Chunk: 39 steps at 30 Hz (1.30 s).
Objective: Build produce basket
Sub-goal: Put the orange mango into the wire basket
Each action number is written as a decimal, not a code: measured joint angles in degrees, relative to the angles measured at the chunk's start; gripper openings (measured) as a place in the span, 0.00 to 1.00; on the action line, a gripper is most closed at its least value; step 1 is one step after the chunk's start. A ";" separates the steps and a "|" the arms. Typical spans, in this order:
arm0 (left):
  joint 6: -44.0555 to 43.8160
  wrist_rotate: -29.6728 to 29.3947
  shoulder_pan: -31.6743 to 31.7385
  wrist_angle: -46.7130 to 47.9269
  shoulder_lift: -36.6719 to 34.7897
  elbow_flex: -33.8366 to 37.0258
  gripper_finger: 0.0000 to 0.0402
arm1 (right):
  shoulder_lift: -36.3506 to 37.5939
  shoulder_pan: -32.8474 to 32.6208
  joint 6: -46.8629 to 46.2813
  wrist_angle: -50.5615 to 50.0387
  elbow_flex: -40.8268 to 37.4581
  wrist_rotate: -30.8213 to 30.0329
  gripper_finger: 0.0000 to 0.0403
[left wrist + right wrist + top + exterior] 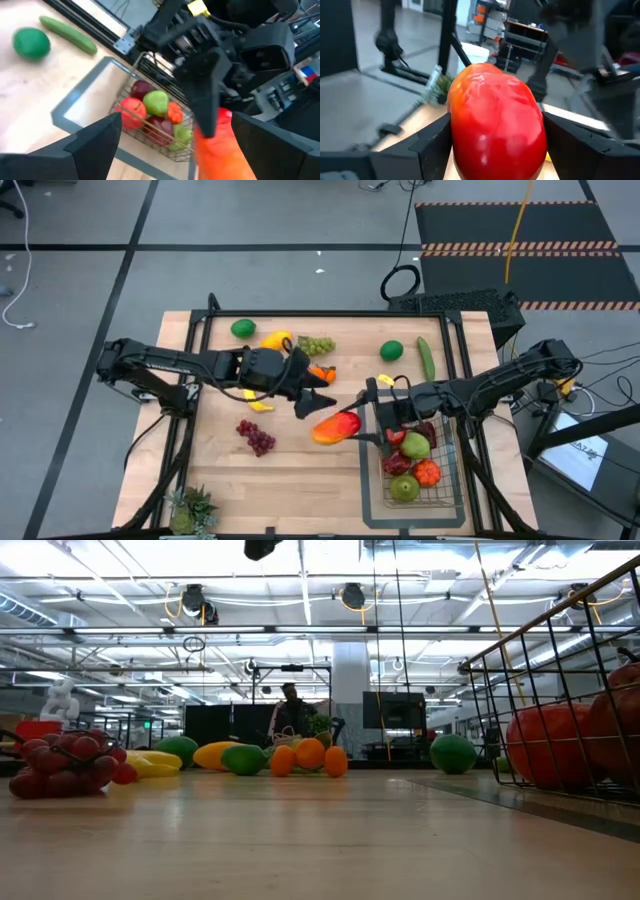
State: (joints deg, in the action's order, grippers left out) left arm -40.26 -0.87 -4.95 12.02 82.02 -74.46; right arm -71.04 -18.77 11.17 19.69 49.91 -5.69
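Mid-frame, the right gripper [352,427] jaws clamp the mango [336,426]; left gripper [320,402] jaws spread open (close by). A slip drops it outside the basket [452,492].

I can't see the mango [496,122] whole in the right wrist view: its lower part is cut off by the picture's edge and it blocks most of the table behind. In the left wrist view the mango [220,150] is a blurred orange mass, also cut by the edge, half hidden behind a dark finger [206,102] of the right gripper. The basket [560,670] in the low view is cut off at the right, and its fruit only partly shows through the wire. From above, the basket's [372,510] fruit lies side by side, mostly in view. The potted plant [192,512] is clipped by the near edge. The person [290,712] far behind the table is too small to make out.
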 joint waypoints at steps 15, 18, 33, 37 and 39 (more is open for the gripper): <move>7.17 -3.89 3.33 3.97 -6.92 0.11 0.74 | 8.56 -1.25 -49.25 -17.29 0.02 -0.27 0.68; 7.44 -4.39 2.80 4.63 -9.06 -0.08 0.68 | 10.05 -1.93 -57.39 -18.56 0.02 1.26 0.68; 8.25 -5.25 -1.94 20.48 -14.58 0.08 0.61 | 16.36 -14.46 -77.11 -24.77 0.02 -0.05 0.66; 8.21 -5.22 -3.68 22.36 -14.48 0.00 0.61 | 16.58 -18.15 -84.59 -31.56 0.02 -0.17 0.66; 8.21 -5.22 -4.47 23.07 -14.45 0.00 0.61 | 16.56 -19.85 -88.90 -35.31 0.02 -0.17 0.66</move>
State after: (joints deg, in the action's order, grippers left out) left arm -32.06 -6.09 -9.42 35.09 67.57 -74.46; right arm -54.48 -38.63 -77.73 -15.63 49.93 -5.86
